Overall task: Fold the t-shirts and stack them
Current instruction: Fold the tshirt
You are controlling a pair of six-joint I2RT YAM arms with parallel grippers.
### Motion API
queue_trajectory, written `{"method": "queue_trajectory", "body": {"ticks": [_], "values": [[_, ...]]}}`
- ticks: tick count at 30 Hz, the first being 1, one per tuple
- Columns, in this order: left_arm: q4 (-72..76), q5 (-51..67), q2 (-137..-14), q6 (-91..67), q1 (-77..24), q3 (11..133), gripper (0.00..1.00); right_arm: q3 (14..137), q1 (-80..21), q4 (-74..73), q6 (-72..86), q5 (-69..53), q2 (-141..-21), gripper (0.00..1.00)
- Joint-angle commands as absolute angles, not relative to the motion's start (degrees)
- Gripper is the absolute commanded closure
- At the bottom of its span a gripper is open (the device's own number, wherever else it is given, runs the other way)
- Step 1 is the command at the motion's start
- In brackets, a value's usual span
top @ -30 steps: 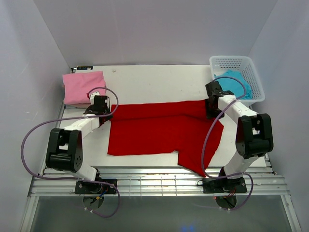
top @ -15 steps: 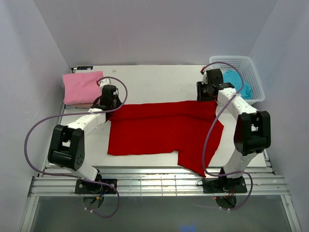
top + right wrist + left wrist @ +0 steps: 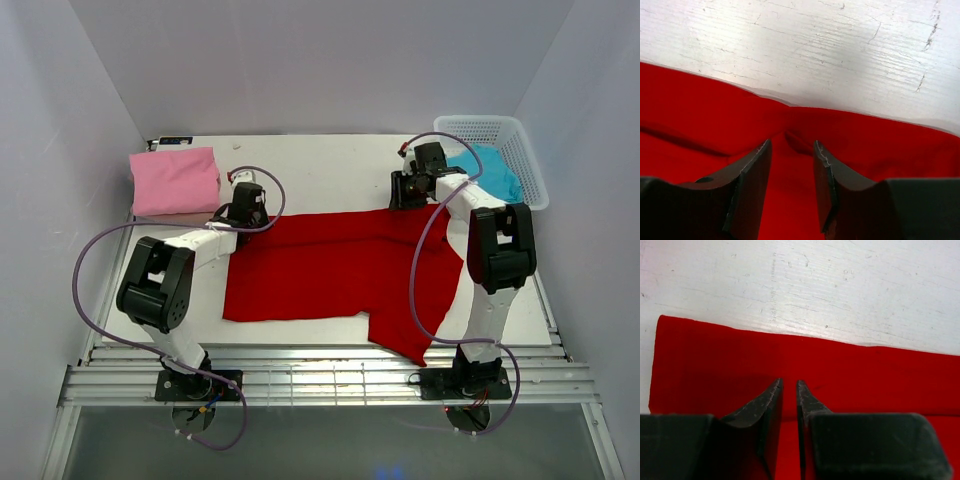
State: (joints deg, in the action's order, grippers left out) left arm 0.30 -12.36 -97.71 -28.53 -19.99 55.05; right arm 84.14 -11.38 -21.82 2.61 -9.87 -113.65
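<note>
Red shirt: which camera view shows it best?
The top external view: it shows the whole red shirt, spread flat, with its full outline. Both wrist views show only a close strip along its far edge.

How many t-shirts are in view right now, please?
3. The red t-shirt lies spread mid-table, the pink t-shirt sits folded at the far left corner, and the turquoise t-shirt is in the basket at far right. Others may be hidden underneath.

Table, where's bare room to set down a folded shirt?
Widest bare patch: the far strip of table between the pink shirt and the basket, beyond the red shirt's far edge. The sides are crowded by the left arm and right arm.
</note>
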Motion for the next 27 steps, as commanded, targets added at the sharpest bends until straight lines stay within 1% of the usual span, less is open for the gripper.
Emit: {"method": "queue_trajectory", "body": {"ticks": [1, 4, 8, 15, 21, 23, 24, 26, 27], "values": [[1.8, -12.5, -98.3, -27.6, -19.9, 57.2, 0.72, 85.0, -11.7, -19.4, 2.7, -12.7, -113.9, 0.56], [1.8, -12.4, -98.9, -27.6, -19.8, 57.5, 0.72, 84.0, -11.8, -19.3, 2.9, -13.3, -113.7, 0.56], [1.8, -12.5, -99.1, -27.9, -19.8, 57.1, 0.73, 82.8, -12.0, -19.6, 2.9, -13.7, -113.7, 0.60], [1.6, -12.9, -98.4, -28.0, -19.9, 56.5, 0.73, 82.4, -12.4, -20.9, 2.3, -13.4, -115.2, 0.61], [1.2, -13.7, -97.5, -27.6, -19.8, 56.3, 0.73, 82.4, -12.7, -21.4, 1.8, -13.4, -115.8, 0.66], [1.2, -13.8, -97.4, -27.6, -19.8, 56.3, 0.73, 82.6, -12.7, -21.6, 1.7, -13.3, -115.8, 0.78], [1.1, -13.9, -97.3, -27.6, -19.8, 56.3, 0.73, 82.7, -12.9, -21.9, 1.7, -13.1, -115.7, 0.86], [1.0, -14.1, -97.2, -27.6, -19.8, 56.3, 0.73, 82.3, -13.2, -22.3, 1.5, -12.7, -115.1, 0.91], [0.9, -14.1, -97.1, -27.6, -19.8, 56.3, 0.73, 82.0, -13.4, -22.4, 1.2, -11.8, -113.9, 0.92]]}}
